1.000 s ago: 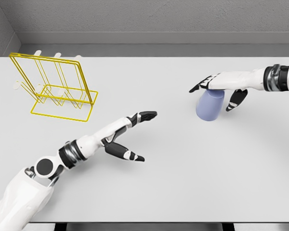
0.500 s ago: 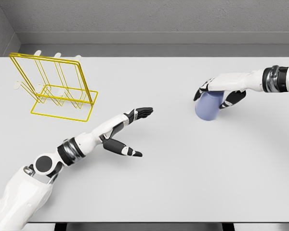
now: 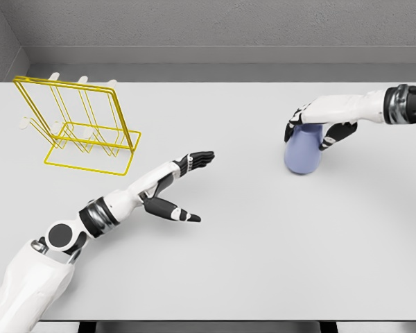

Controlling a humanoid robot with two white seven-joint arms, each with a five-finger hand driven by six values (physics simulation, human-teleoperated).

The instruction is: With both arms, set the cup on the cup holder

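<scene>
Two hands: right hand (image 3: 317,125) grips the cup (image 3: 304,151), left hand (image 3: 177,187) spread wide.

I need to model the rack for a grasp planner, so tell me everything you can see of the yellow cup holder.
The cup holder is a thin yellow wire rack, metal by its look: a rectangular base frame with upright rectangular loops and slanted rods inside. Pale knobs show at its back and left side. It stands upright at the far left of the white table, holds nothing, and neither hand touches it.
</scene>
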